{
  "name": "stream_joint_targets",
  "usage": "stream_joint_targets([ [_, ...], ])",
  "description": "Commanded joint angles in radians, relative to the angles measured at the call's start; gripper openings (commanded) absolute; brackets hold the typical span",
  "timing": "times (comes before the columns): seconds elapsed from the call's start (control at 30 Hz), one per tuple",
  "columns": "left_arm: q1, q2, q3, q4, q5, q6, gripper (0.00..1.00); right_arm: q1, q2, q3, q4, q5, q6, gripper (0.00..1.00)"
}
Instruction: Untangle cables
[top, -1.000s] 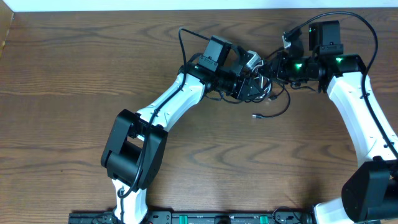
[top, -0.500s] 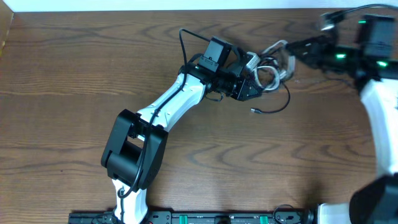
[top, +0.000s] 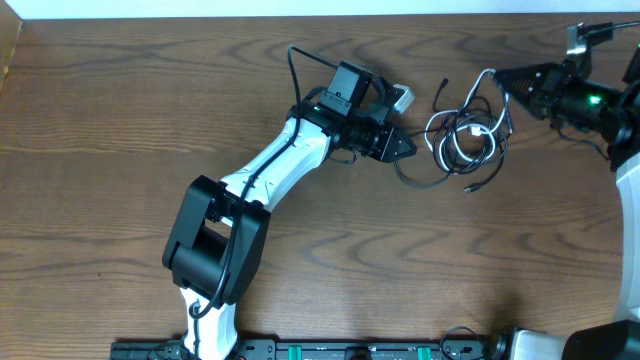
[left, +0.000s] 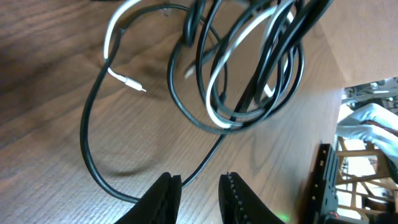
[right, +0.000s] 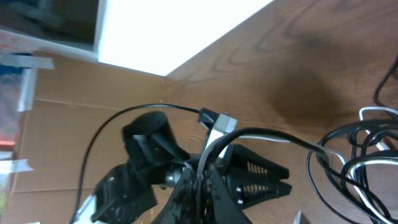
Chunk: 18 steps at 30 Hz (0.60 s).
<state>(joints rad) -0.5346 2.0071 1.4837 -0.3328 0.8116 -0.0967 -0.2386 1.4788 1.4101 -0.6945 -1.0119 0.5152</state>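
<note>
- Right pincer (top: 503, 76), pressed together on black cable (top: 497, 140), has hauled bundle clear of left pincer (top: 405, 148).
- Loops now hanging in air, right of left pincer.
- White cable (top: 433, 133) still threaded through the black loops.
- Left pincer slightly spread, black strand trailing into gap.
- Tangle looser, not separated.

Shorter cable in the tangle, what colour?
White; the shorter cable shows clearest in left wrist view.
</note>
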Motion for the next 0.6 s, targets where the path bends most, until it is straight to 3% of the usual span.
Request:
stream_joint_targets([
  [0.0,0.009,0.002,-0.003,0.014,-0.024,0.014,0.27,0.036,-0.002,0.011,-0.044,0.025,-0.097,0.01],
  [0.27,0.046,0.002,-0.003,-0.016,-0.023,0.013,0.27,0.116,0.002,-0.016,-0.273,0.457,-0.21,0.01],
  [0.57,0.051,0.002,-0.003,-0.032,-0.024,0.013,0.27,0.175,0.05,-0.155,-0.243,0.655,-0.217,0.01],
])
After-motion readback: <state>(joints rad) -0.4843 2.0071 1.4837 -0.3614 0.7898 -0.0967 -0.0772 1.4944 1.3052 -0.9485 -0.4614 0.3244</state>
